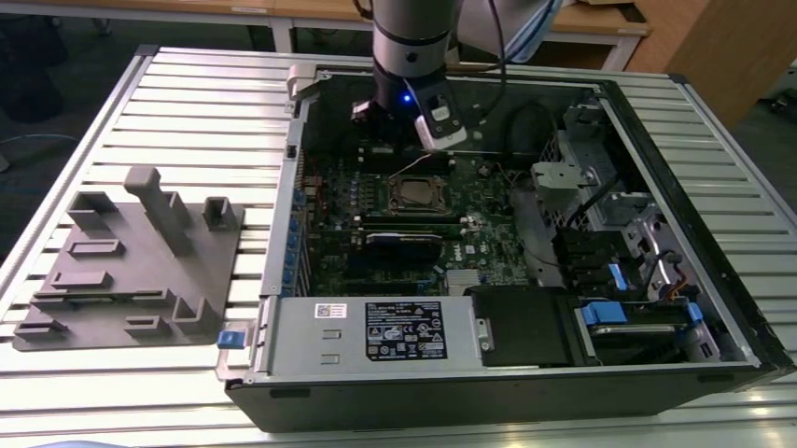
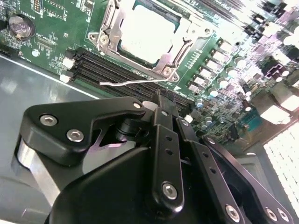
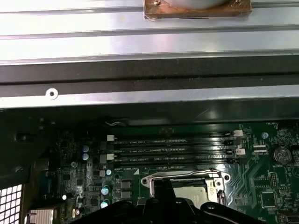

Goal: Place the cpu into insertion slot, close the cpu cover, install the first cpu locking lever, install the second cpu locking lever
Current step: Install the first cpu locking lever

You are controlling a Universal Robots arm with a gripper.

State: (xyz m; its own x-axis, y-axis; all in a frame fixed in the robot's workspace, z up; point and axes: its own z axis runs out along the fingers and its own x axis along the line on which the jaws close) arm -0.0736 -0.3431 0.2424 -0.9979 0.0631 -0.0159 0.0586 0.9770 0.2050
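The cpu (image 2: 148, 35), dull silver, sits framed by the cpu cover (image 2: 110, 25).

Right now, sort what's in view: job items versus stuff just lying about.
Job: cpu; cpu cover; locking lever.
Lying about: memory slots; coin-cell battery; grey fixture tray; power supply.
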